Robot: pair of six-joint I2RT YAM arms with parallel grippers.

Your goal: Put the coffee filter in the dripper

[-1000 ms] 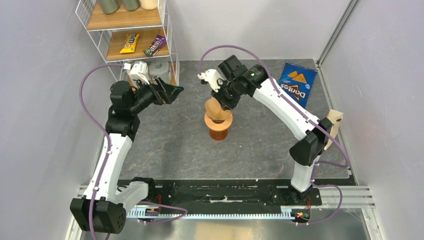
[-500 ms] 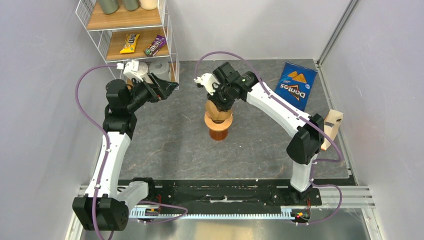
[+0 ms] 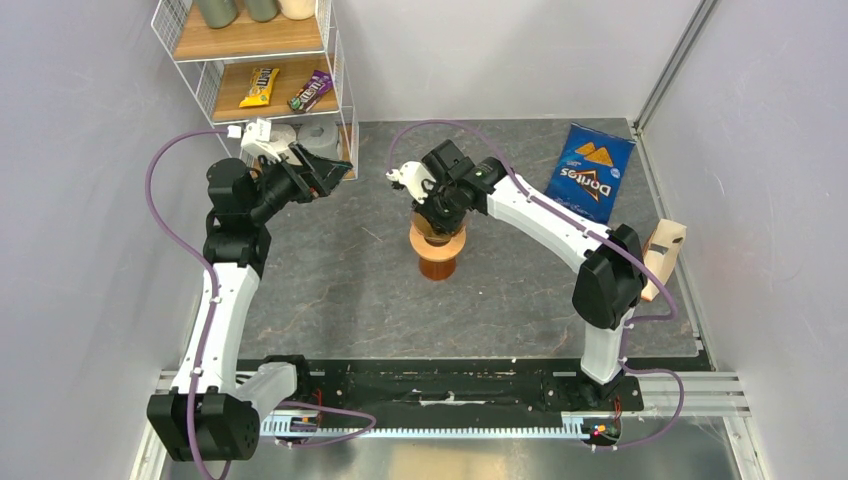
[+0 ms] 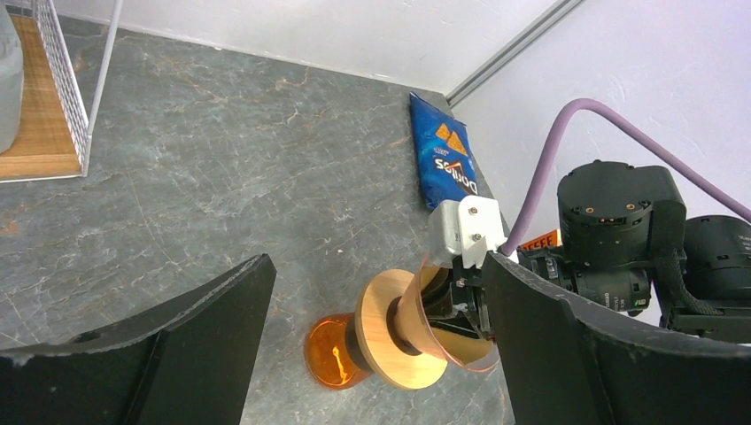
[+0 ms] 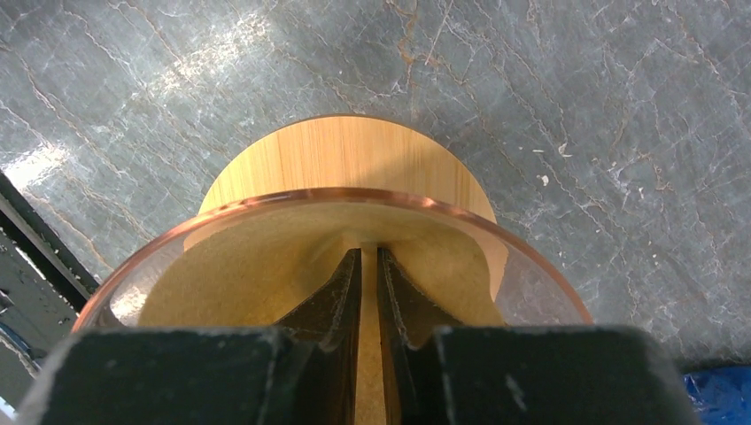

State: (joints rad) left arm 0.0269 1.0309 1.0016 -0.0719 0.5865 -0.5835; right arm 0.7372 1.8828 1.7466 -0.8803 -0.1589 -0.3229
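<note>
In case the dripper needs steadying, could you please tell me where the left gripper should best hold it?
Probably the orange base of the dripper, under the wooden collar, coming in level from the side of the open left gripper. The base is narrow, and the right gripper with the filter fills the cone above.

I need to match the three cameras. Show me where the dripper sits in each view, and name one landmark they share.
Top external: the dripper stands mid-table.
Left wrist: lower centre, appearing tipped sideways.
Right wrist: fills the middle, the coffee filter inside it.
Shared landmark: the blue crisp bag, top right in top external, upper middle in left wrist, a sliver at bottom right in right wrist.
</note>
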